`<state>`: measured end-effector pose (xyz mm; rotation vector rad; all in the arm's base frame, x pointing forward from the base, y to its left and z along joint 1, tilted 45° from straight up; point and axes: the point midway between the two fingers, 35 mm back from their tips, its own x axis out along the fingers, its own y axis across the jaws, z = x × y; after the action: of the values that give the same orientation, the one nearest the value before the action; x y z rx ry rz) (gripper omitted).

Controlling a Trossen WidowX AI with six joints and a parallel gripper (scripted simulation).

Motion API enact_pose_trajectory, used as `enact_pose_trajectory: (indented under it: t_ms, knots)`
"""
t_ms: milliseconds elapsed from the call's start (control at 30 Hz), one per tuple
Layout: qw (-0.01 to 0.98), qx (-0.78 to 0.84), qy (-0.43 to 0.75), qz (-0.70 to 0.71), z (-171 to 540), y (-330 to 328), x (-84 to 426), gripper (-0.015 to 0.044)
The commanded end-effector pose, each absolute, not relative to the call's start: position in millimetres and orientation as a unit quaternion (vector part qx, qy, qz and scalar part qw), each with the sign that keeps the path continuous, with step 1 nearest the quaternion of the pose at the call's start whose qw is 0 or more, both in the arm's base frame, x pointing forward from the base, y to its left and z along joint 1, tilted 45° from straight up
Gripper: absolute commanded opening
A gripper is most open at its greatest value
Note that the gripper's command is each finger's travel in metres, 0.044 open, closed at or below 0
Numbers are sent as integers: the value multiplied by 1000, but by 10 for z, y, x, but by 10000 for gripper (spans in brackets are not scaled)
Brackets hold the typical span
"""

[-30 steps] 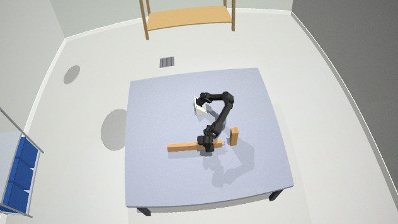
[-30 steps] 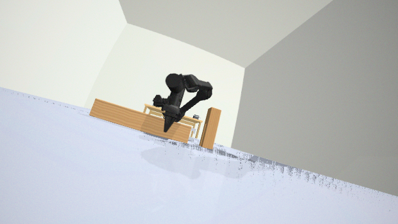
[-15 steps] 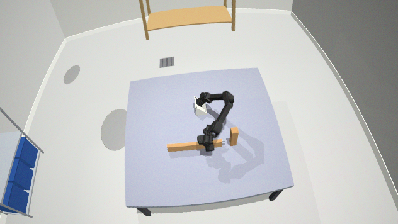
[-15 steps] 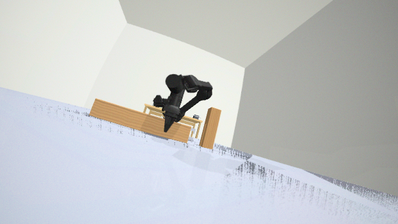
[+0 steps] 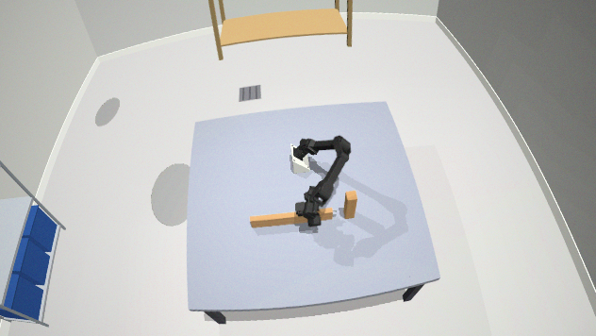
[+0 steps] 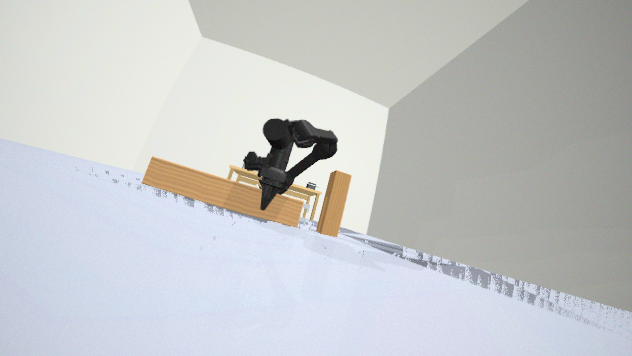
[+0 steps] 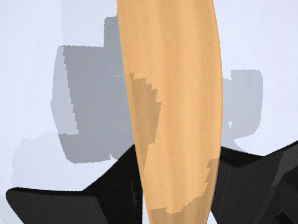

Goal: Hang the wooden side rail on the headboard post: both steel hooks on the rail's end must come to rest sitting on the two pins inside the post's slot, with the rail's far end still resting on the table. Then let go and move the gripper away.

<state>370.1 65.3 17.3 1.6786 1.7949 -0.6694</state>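
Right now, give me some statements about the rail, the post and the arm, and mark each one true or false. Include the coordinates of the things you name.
The pincer (image 5: 312, 218) (image 6: 263, 207) is closed on the wooden rail (image 5: 271, 220) (image 6: 200, 189) (image 7: 172, 75). True.
The headboard post (image 5: 350, 205) (image 6: 334, 204) lies flat. False: it stands upright.
The hooks (image 5: 335, 212) (image 6: 305, 206) are on the rail end nearer the post. True.
The rail touches the post. False: a gap separates them.
The arm's base (image 5: 301, 166) is black. False: it's white.
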Motion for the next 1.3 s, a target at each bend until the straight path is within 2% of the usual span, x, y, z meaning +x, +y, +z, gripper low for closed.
enact_pose_trajectory:
  t_ms: [0, 1267]
  knots:
    - [293, 630, 674, -251, 173, 652, 3704, 0]
    - [292, 630, 674, -251, 213, 612, 3706, 0]
